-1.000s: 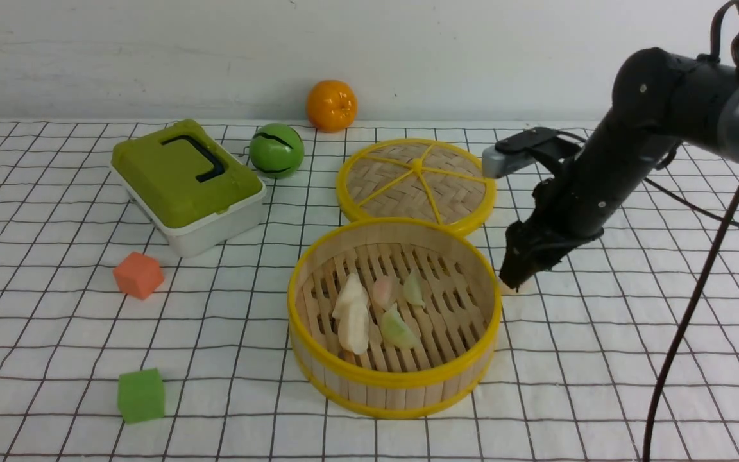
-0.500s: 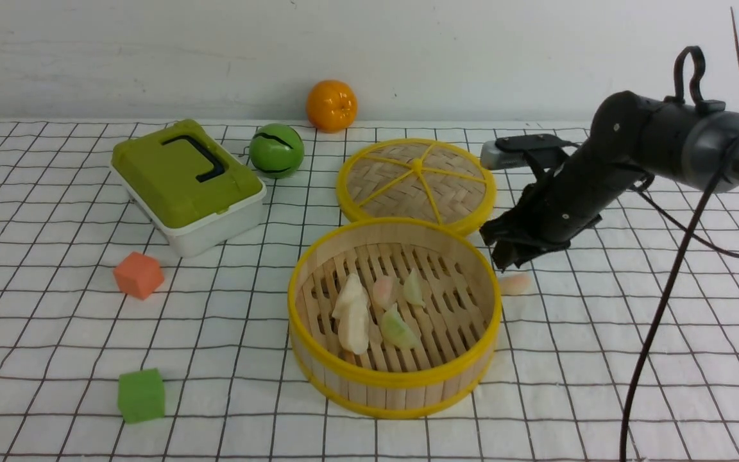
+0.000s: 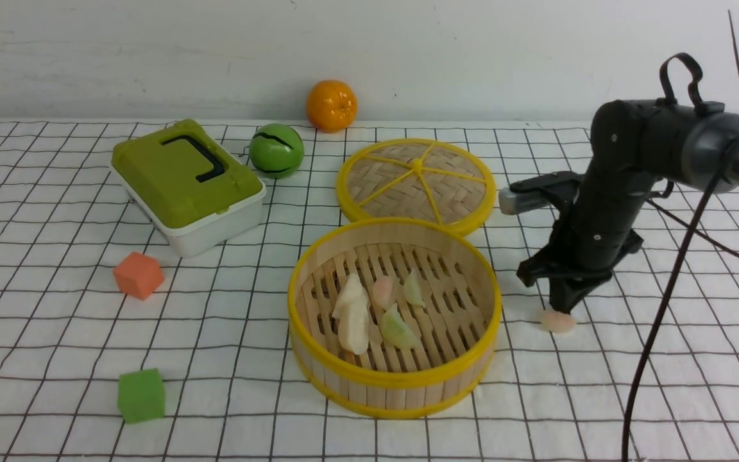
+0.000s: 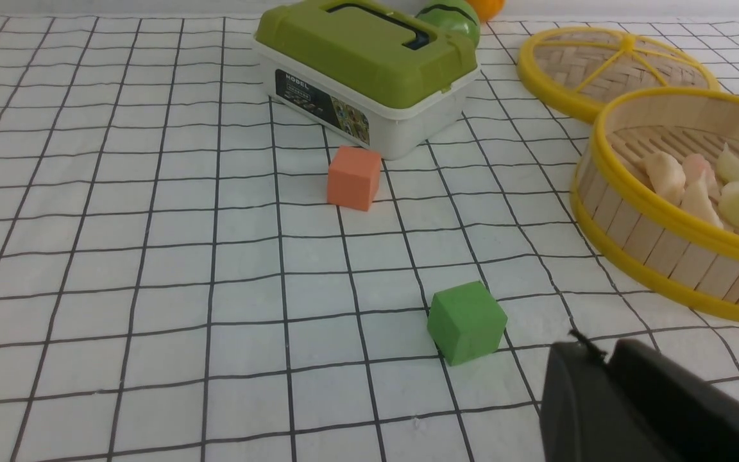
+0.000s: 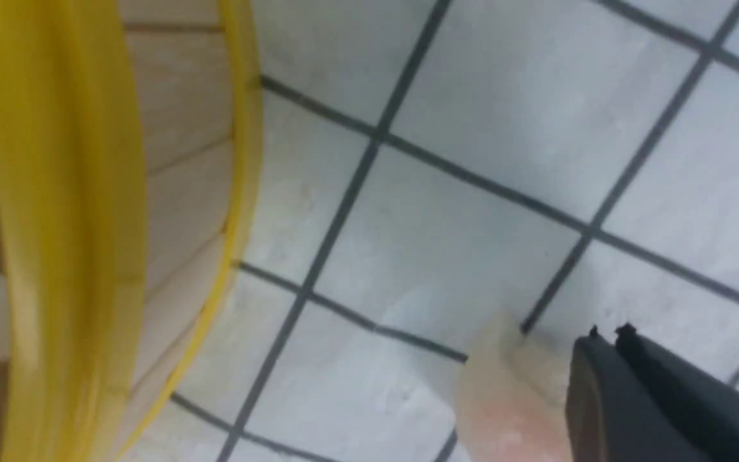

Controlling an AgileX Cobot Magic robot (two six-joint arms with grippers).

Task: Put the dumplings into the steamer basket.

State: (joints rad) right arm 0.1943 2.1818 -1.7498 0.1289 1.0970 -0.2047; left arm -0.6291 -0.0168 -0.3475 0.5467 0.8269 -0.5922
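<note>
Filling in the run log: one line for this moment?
right end effector shut | beside pinkish dumpling on cloth | grip unconfirmed | steamer basket holds five dumplings

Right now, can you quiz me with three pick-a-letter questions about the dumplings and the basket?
1. Where is the lone pink dumpling? A. on the cloth, right of the steamer basket B. inside the basket C. up in the air
2. How many dumplings lie in the basket? A. two B. five C. nine
3. The basket is: A. covered B. open, its lid flat behind it C. tipped over
Answers: 1 A, it rests on the cloth. 2 B, two white, one pink, two green. 3 B, its slatted floor shows.
</note>
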